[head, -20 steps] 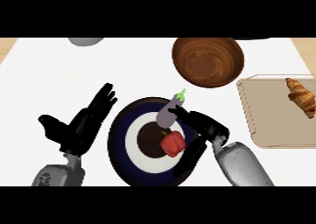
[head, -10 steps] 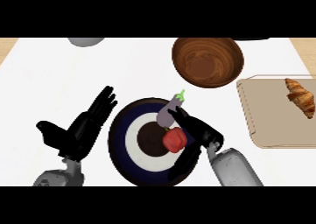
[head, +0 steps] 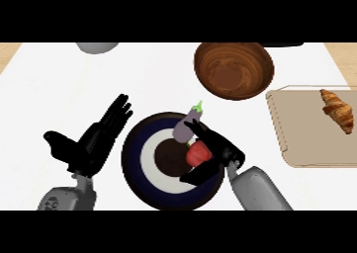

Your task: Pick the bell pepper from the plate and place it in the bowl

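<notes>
The right hand (head: 223, 148) is curling its fingers (head: 206, 134) and thumb around the bell pepper (head: 197, 154), just 3 o'clock of the plate's (head: 133, 148) centre, seemingly readying a lift toward the bowl (head: 233, 70) at 1 o'clock, while the left hand (head: 93, 143) is resting open at 9 o'clock.

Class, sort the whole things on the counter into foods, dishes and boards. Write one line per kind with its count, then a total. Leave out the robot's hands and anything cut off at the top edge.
Foods: 3 (pepper, eggplant, croissant)
Dishes: 2 (plate, bowl)
Boards: 1 (board)
Total: 6
</notes>
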Tool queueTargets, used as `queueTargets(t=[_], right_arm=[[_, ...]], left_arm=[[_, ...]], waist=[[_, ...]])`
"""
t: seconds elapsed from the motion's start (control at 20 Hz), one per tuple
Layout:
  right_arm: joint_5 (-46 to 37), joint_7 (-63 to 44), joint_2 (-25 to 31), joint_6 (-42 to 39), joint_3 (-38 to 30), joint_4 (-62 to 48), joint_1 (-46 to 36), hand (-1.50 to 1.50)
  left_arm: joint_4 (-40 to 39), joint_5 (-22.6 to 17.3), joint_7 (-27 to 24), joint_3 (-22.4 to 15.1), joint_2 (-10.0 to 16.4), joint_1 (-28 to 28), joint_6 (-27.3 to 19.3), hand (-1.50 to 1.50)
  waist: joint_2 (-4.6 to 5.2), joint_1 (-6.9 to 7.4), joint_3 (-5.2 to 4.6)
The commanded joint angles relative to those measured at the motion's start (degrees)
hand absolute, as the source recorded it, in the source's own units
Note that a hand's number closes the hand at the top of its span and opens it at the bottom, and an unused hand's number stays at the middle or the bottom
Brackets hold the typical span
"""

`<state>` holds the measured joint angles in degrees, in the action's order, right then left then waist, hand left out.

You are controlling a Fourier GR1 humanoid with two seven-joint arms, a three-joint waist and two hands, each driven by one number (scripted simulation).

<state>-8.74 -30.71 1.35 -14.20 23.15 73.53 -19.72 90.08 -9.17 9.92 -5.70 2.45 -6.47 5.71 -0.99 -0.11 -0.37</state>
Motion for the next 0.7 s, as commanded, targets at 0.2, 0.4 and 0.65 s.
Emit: queueTargets(t=[0.2,0.4,0.65], right_arm=[[-4.50,10.94,-1.27,1.50,2.02,-7.99,1.57,1.50],[-3.50,7.85,-1.10,0.20,2.06,-4.51,0.80,1.50],[-6.01,2.77,-0.66,2.53,4.00,3.77,3.42,1.50]], left_arm=[[0.04,1.96,1.38,-1.27,-2.33,-1.18,-2.64,0.00],[2.31,0.71,1.12,-0.86,-0.87,1.52,-0.01,0.00],[-0.04,1.19,-1.33,-0.02,-0.90,2.47,0.52,0.00]], waist=[[1.05,0.39,0.39],[0.98,0.39,0.38],[0.92,0.05,0.36]])
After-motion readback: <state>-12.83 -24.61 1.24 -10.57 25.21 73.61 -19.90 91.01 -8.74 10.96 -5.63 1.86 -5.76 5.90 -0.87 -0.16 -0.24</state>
